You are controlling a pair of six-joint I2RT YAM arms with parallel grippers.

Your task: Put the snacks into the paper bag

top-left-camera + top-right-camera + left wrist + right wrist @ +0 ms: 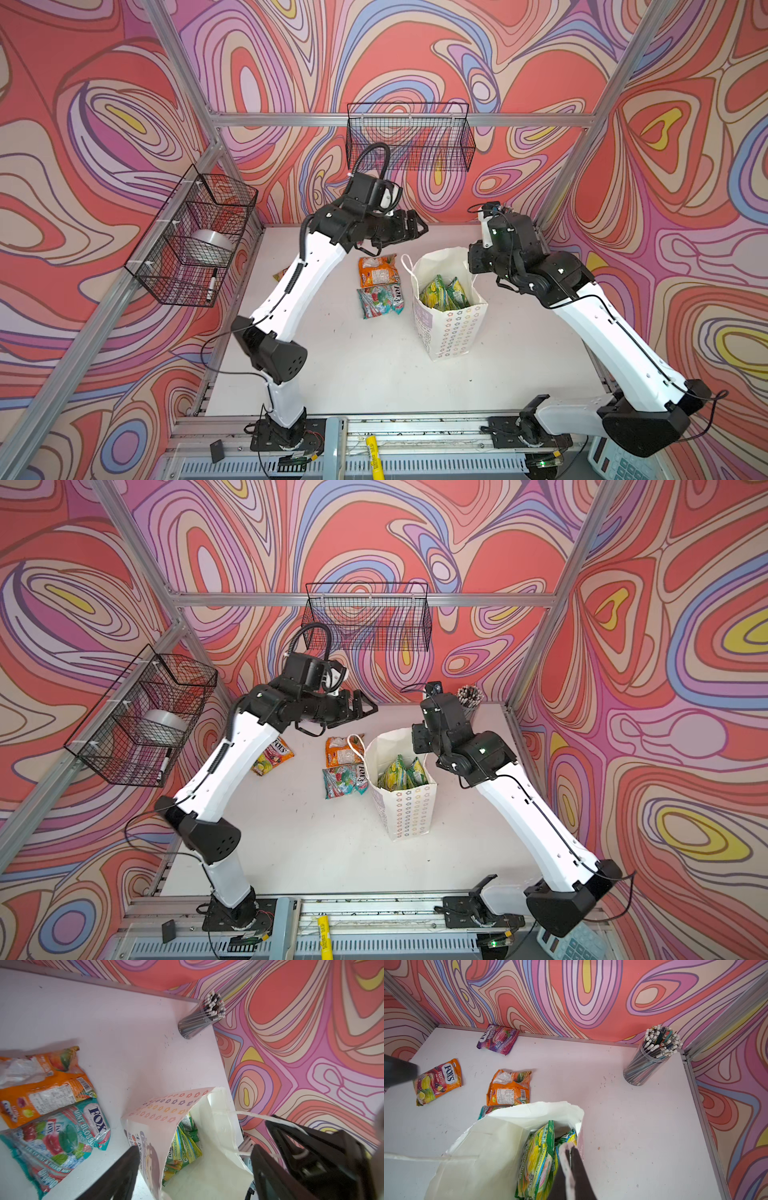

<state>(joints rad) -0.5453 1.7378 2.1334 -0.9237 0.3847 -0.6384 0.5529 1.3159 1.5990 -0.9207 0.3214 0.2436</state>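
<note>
Closest, a yellow marker (372, 455) lies on the front rail (415, 432). Left arm (291, 291) and right arm (615, 332) bend over the bench (374, 374): the left gripper (415, 226) hangs with jaws spread wide, while the right gripper (570, 1151) pinches the rim of the paper bag (449, 328), upright right of centre. At least two green-yellow packets (444, 293) stand inside it. Four more lie outside: an orange packet (377, 270), a teal packet (380, 301), a fruits packet (272, 756), a purple packet (497, 1039). One clear cup (639, 1070) of pencils (660, 1041) sits in the back right corner.

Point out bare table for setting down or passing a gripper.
Free: table front, from bag to near edge; also between bag and pencil cup. Crowded: orange packet, teal packet close left of bag; right gripper pinches its rim.
</note>
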